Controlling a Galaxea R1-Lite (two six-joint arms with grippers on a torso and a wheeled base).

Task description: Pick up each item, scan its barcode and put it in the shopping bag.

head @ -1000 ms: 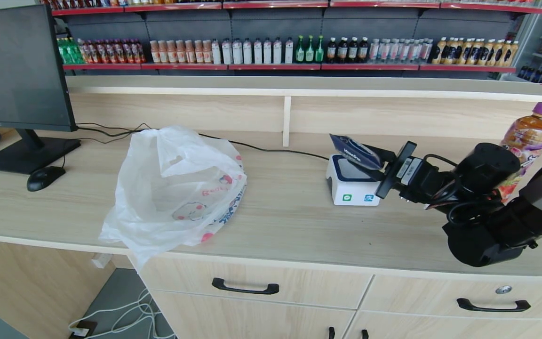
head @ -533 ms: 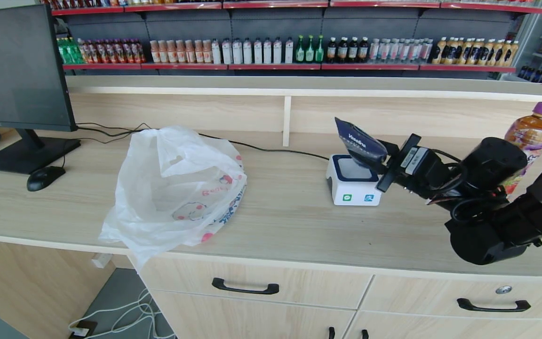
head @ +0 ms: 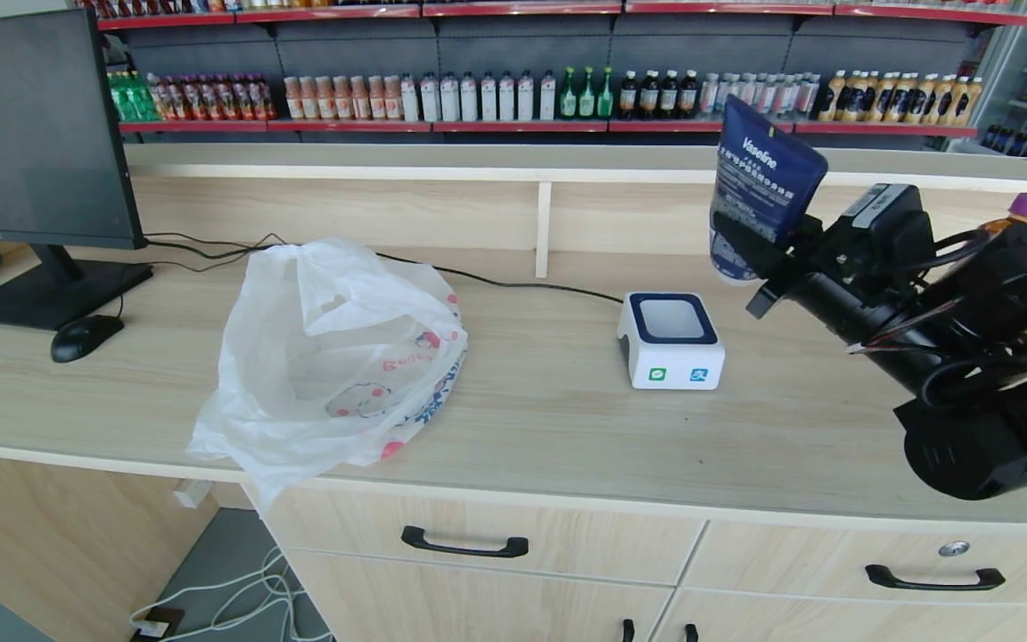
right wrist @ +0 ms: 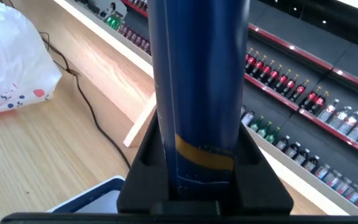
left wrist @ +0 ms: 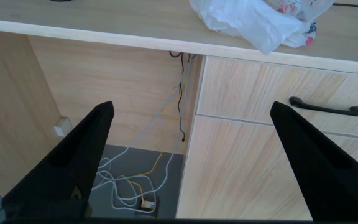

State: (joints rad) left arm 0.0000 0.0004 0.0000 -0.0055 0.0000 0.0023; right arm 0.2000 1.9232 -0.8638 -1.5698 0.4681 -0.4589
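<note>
Head view: the right gripper (head: 768,259) is clamped on the lower end of the blue tube (head: 763,192). The tube's long axis is near upright, high above the scanner (head: 672,341) and to its right. Bare counter (head: 549,419) runs between the scanner and the shopping bag (head: 335,348).

Left wrist view: the left gripper (left wrist: 191,107) is spread wide and empty, below the counter's edge and facing the drawers (left wrist: 278,155).

Right wrist view: the tube stands straight between the closed jaws, with the scanner's corner beneath.

Upright blue tube (head: 763,192) held aloft near scanner (head: 671,341); white shopping bag (head: 335,352) open.
</note>
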